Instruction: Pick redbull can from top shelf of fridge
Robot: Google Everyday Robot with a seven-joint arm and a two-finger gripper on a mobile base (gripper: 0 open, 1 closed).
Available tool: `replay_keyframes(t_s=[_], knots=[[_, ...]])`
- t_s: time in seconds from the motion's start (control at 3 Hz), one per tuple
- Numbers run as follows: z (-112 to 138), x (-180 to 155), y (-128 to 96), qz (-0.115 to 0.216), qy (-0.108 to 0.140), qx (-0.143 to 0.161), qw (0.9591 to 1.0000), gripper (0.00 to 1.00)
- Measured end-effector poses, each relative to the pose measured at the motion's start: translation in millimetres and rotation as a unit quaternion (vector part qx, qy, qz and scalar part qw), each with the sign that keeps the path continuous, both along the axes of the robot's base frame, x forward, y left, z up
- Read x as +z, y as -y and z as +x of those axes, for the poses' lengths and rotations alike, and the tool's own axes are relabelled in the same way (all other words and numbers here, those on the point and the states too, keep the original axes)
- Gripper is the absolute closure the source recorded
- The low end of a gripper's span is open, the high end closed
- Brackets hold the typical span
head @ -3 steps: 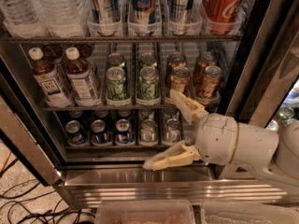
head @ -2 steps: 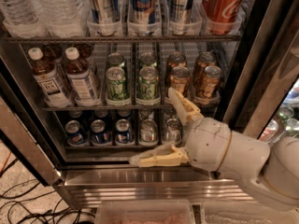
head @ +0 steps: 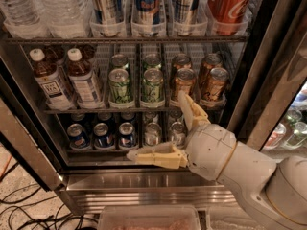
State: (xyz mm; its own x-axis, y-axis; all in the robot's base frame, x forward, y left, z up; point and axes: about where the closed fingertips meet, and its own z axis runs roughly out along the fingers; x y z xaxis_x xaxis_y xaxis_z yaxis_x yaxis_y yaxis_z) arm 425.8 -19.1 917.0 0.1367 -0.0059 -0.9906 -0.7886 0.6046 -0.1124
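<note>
Open fridge [head: 144,183] seen from the front. The redbull can [head: 185,4], slim with silver and blue-grey checked panels, stands upright in a clear lane tray on the top shelf [head: 57,40], between a solid-blue slim can [head: 146,6] on its left and a Coca-Cola can [head: 229,4] on its right. A second checked can [head: 108,4] stands further left, beside the water bottles [head: 62,8]. The hand [head: 156,124] hangs well below, before the two lower racks. It is released and holds nothing, with its fingers [head: 192,111] spread wide, one pointing up and one pointing left.

Handling, by judgement: a full can is stiff and moderately heavy, with a smooth and possibly damp wall. It is best gripped across the body above the tray lip, squarely so it does not tip against its neighbours.

Compared with the frame 0.7 s earlier, the lower finger lies slightly higher and reaches further left. The upper finger is nearly where it was, and the cans are unchanged.
</note>
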Motion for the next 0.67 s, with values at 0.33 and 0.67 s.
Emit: replay_keyframes(t_s=[0.33,0.67], knots=[[-1,1,22,-0.009,-0.029,-0.037,0.9989,0.0],[-6,1,40,-0.023,-0.055,-0.068,0.9959,0.0]])
